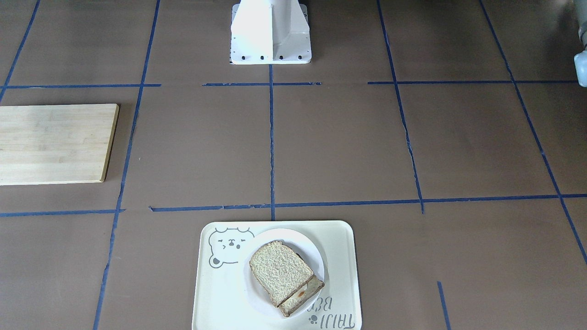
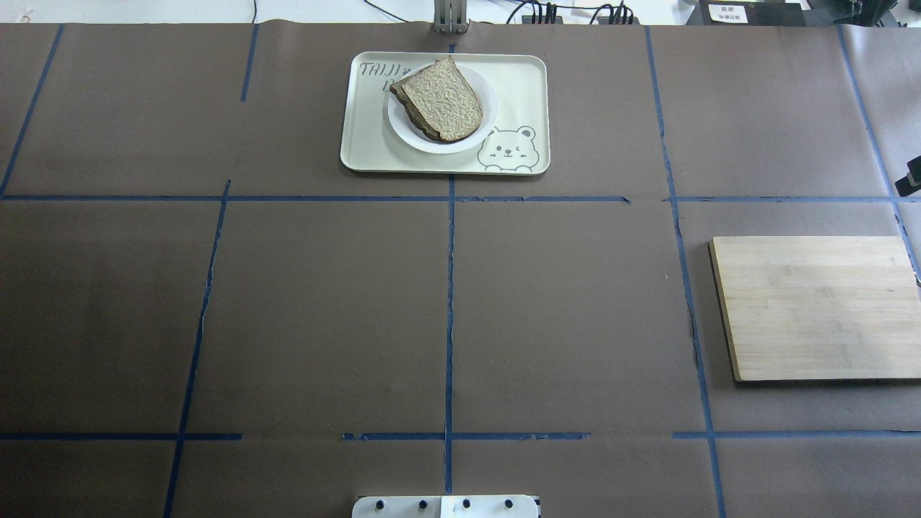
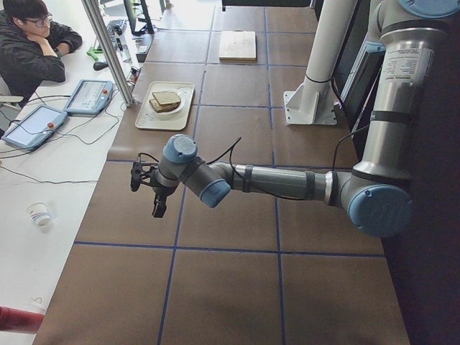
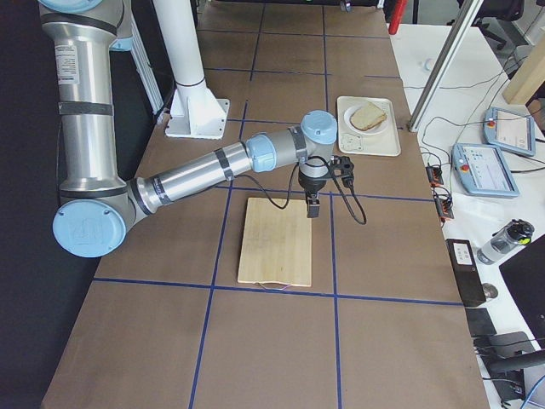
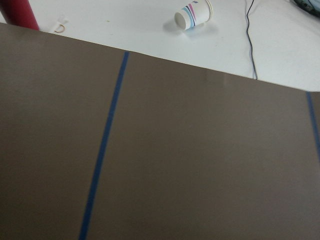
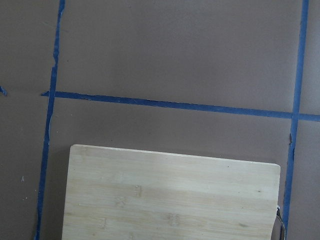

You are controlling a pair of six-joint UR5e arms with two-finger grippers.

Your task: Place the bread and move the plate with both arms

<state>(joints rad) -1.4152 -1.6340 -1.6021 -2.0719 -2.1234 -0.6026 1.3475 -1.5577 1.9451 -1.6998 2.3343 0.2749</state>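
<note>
Far counter edge: plain light-brown wholemeal bread slice atop egg-topped slice on small round white plate, in cream rectangular bear tray. Left gripper & right gripper well apart from it; fingers open/closed: open.

Worktop: brown paper-covered worktop, faintly creased.
Markings: blue tape lines split it into large rectangles.
Side table: white table along the far edge, strewn with cables.
Post: aluminium post at that edge.
Operator: seated person, dark jacket, glasses.
Light: even, soft.
</note>
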